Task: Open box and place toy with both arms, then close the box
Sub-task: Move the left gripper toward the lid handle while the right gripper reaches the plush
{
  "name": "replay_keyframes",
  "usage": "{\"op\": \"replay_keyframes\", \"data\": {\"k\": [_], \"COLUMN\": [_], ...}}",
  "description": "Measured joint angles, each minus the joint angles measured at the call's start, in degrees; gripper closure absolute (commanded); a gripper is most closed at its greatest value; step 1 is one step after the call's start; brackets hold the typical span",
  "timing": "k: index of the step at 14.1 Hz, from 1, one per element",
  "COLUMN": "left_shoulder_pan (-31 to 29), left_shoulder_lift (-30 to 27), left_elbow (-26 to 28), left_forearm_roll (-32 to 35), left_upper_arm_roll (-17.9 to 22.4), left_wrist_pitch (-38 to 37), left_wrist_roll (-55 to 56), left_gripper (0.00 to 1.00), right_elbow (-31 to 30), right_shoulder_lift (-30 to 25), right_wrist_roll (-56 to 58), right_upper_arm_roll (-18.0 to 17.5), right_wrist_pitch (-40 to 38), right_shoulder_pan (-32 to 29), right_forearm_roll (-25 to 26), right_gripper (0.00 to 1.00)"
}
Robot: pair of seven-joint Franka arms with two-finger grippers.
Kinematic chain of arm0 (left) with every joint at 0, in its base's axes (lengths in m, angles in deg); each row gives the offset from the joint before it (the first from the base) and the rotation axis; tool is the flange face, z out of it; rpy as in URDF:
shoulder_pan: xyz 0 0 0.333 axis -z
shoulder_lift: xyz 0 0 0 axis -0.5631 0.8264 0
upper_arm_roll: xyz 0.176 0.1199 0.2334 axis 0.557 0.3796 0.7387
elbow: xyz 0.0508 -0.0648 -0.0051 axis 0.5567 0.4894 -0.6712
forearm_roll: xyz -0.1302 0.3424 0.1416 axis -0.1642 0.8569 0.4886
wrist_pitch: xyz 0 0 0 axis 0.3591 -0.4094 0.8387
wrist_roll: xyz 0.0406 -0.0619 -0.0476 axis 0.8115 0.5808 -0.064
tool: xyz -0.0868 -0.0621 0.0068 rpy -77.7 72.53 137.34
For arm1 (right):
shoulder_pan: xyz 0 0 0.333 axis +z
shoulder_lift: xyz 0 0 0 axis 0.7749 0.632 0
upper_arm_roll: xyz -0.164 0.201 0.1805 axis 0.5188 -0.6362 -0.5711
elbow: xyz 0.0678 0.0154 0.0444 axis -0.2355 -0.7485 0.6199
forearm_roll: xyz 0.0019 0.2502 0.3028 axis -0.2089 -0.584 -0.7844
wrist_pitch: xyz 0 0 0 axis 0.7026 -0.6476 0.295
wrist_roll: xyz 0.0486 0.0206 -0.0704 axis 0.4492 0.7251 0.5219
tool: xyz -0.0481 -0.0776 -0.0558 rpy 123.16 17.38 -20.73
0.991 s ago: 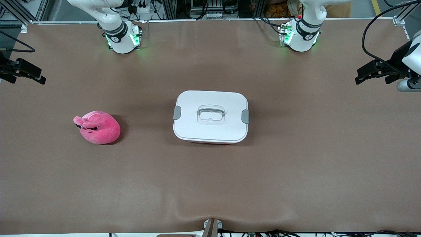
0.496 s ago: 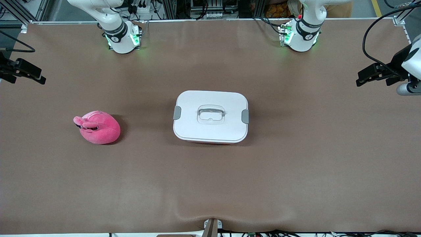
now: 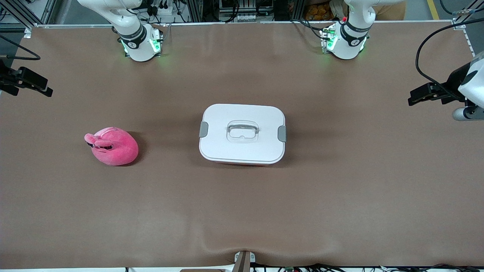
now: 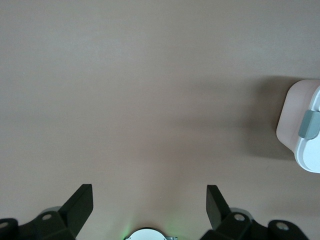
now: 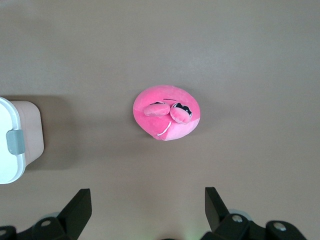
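The box (image 3: 242,134) sits at the table's middle, its white lid on, a clear recessed handle (image 3: 242,131) on top and a grey clip (image 3: 281,133) at each end. One end shows in the left wrist view (image 4: 305,127) and in the right wrist view (image 5: 17,142). The hot-pink plush toy (image 3: 112,146) lies on the table toward the right arm's end, also in the right wrist view (image 5: 167,120). My left gripper (image 3: 416,97) is open, up over the table's left-arm end. My right gripper (image 3: 41,88) is open, up over the right-arm end.
The brown table mat (image 3: 242,211) has a small ripple at the edge nearest the camera. The two arm bases (image 3: 141,45) (image 3: 344,43) with green lights stand along the farthest edge. A small mount (image 3: 244,260) sticks up at the near edge.
My left gripper has shifted slightly lower in the front view, and its wrist has turned a little. The right arm, the box and the toy have not moved.
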Motion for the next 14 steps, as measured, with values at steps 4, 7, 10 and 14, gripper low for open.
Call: {"op": "replay_keyframes", "data": {"k": [4,7,10,14], "left_shoulder_pan": [0.1,0.5,1.6,3.0], "left_shoulder_lift": [0.4,0.5,1.1,2.7], "left_elbow": [0.0,0.0,0.0,0.0], "left_forearm_roll": [-0.5,-2.0,-3.7,-4.0], "left_upper_arm_roll": [-0.1,-0.5,-0.8,-1.0], "left_wrist_pitch": [0.0,0.0,0.8,2.3], "left_wrist_roll": [5.1,13.5,20.1,30.7], "left_gripper": [0.0,0.0,0.0,0.0], "right_elbow": [0.0,0.0,0.0,-0.1], "right_shoulder_lift": [0.0,0.0,0.0,0.1], "right_wrist_roll": [0.0,0.0,0.0,0.0], "right_upper_arm_roll": [0.1,0.1,0.3,0.6], "right_wrist_pitch": [0.0,0.0,0.0,0.5], "right_shoulder_pan": [0.0,0.0,0.0,0.0], "right_forearm_roll": [0.0,0.0,0.0,0.0], "right_gripper": [0.0,0.0,0.0,0.0]}}
